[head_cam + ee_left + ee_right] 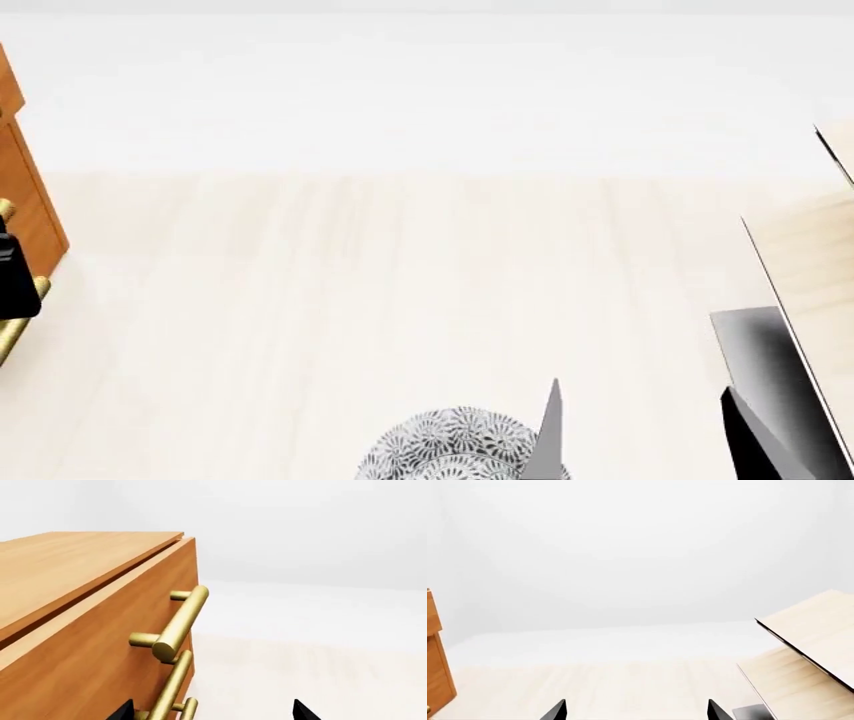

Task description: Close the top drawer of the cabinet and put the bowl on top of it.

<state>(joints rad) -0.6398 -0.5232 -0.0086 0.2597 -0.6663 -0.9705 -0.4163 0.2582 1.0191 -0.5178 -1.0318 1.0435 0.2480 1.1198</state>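
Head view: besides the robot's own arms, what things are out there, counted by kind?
Reddish-brown cabinet: 1
Patterned bowl: 1
Pale wooden rack: 1
Total: 3

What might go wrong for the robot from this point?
The top drawer stands slightly out from the cabinet; with the left gripper open near the brass handle, a push could glance off the bar. The bowl sits at the head view's bottom edge, so a grab there might be poorly seen.
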